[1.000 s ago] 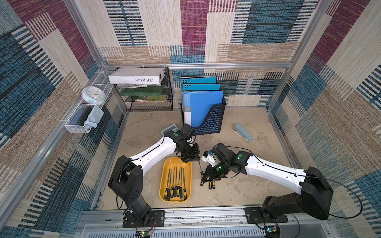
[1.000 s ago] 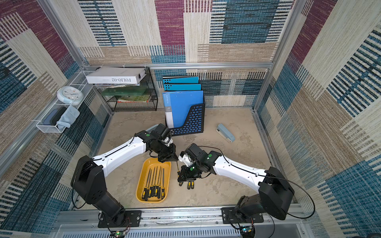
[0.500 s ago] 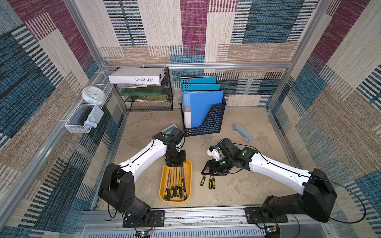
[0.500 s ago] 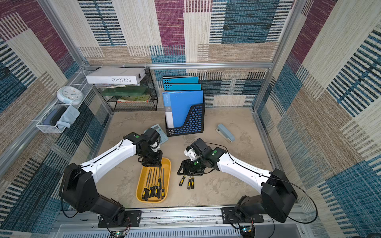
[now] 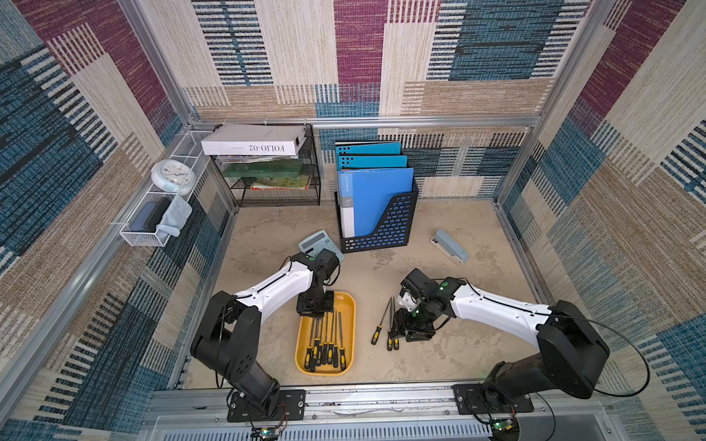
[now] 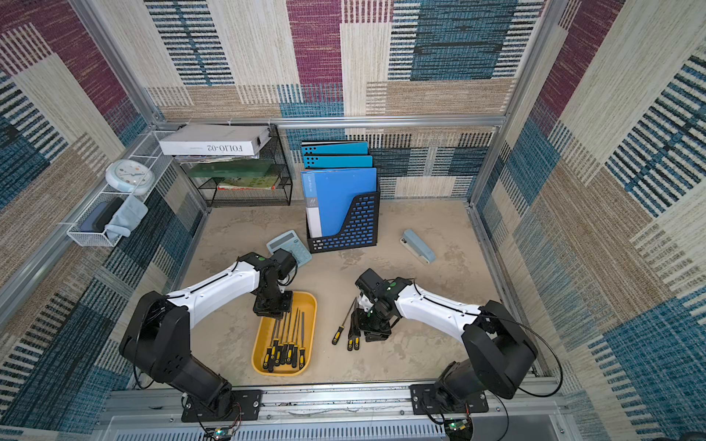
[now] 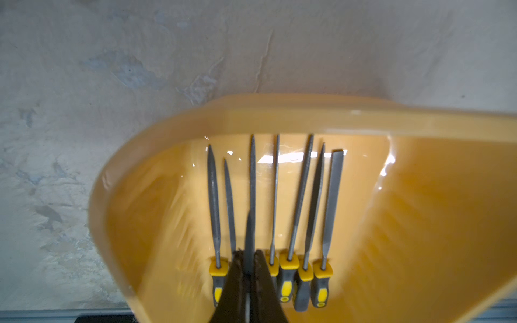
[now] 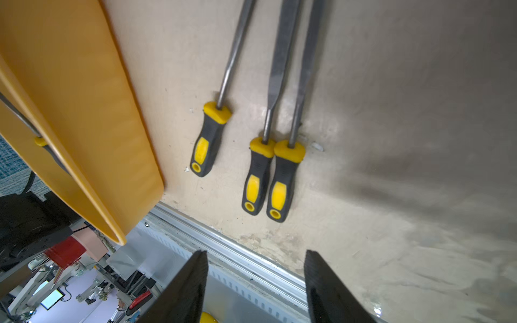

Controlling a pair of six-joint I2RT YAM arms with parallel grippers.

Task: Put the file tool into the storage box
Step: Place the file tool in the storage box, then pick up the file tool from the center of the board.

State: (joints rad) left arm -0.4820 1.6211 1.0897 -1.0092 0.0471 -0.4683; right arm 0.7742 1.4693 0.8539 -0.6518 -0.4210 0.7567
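Observation:
The storage box (image 5: 347, 305) (image 6: 311, 305) is a shallow orange-yellow tray at the front centre, and several file tools (image 5: 324, 345) with black-and-yellow handles lie in it. Above its far end hangs my left gripper (image 5: 315, 311) (image 7: 247, 260), shut on the grey blade of a file tool (image 7: 252, 181) that points along the tray (image 7: 279, 112). Three more file tools (image 5: 384, 324) (image 8: 258, 173) lie on the table right of the tray. My right gripper (image 5: 410, 330) (image 8: 255, 253) stands open just above them, with nothing between its fingers.
A calculator (image 5: 315, 242) lies behind the left arm. The black folder holder (image 5: 382, 233) with blue folders stands at the back centre, and a stapler (image 5: 450, 246) lies to its right. A wire rack (image 5: 275, 191) and a white basket (image 5: 147, 233) are at the back left.
My left gripper has swung left from the middle of the table to above the tray's far end. My right gripper has gone from shut to open and drawn back over the loose files.

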